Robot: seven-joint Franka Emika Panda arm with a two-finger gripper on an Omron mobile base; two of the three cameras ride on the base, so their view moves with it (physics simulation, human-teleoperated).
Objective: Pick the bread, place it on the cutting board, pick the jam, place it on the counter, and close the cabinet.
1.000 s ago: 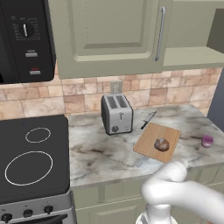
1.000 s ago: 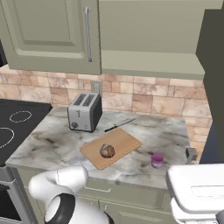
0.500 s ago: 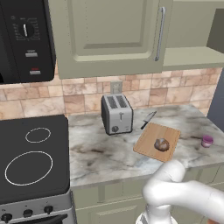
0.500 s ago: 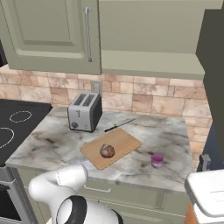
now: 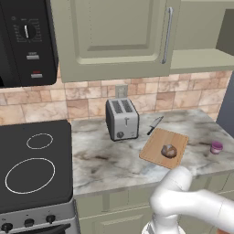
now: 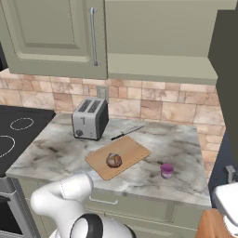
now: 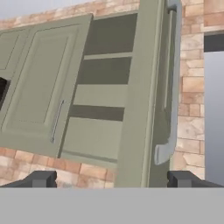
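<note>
1. On the counter (image 5: 100,160), I see the bread (image 5: 169,151) resting on the cutting board (image 5: 157,147), the jam (image 5: 216,147) at its 3 o'clock.
2. My end effector (image 7: 111,178) has swung off right; its jaws gape, empty, before the open cabinet (image 7: 144,100) door: closing remains.

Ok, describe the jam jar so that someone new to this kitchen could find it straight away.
Start at the marbled counter right of the stove. Pass the toaster and the cutting board with the bread on it. Just beyond the board stands the jam: a squat purple jar, the counter's sole brightly coloured thing.
</note>
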